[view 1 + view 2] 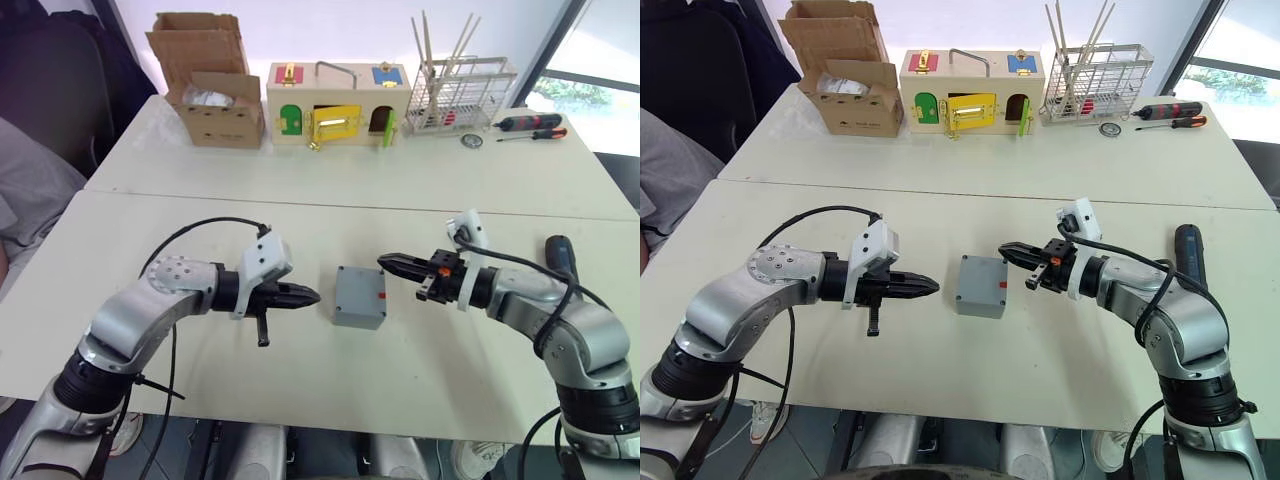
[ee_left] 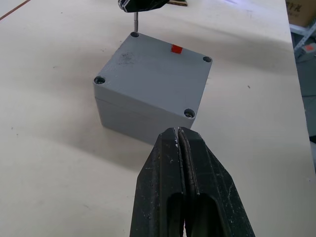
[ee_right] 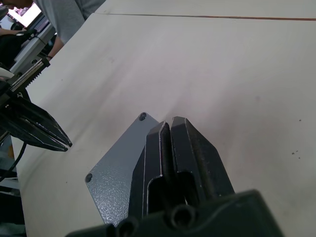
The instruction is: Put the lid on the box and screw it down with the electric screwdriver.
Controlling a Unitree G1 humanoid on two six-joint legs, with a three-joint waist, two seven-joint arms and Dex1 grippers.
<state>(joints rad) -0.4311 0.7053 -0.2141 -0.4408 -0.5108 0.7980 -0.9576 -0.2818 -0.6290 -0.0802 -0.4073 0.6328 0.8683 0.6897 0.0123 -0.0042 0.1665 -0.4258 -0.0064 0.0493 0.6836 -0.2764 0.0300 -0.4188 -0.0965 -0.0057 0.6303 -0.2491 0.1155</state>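
Observation:
The grey box (image 1: 358, 308) stands mid-table with the lid (image 2: 153, 69) lying flat on top, and a red label (image 1: 381, 296) on its right side. Screw heads show in three lid corners. My left gripper (image 1: 300, 296) hovers shut and empty just left of the box. My right gripper (image 1: 392, 263) is at the box's far right corner, shut on a thin metal screw (image 2: 135, 22) that stands upright at that corner's hole. The dark blue electric screwdriver (image 1: 560, 250) lies on the table beyond my right forearm.
Along the far table stand a cardboard carton (image 1: 210, 90), a wooden box with coloured doors (image 1: 335, 105) and a wire rack (image 1: 460, 95), with two hand screwdrivers (image 1: 530, 125) at the right. A person sits at the left edge (image 1: 30, 200).

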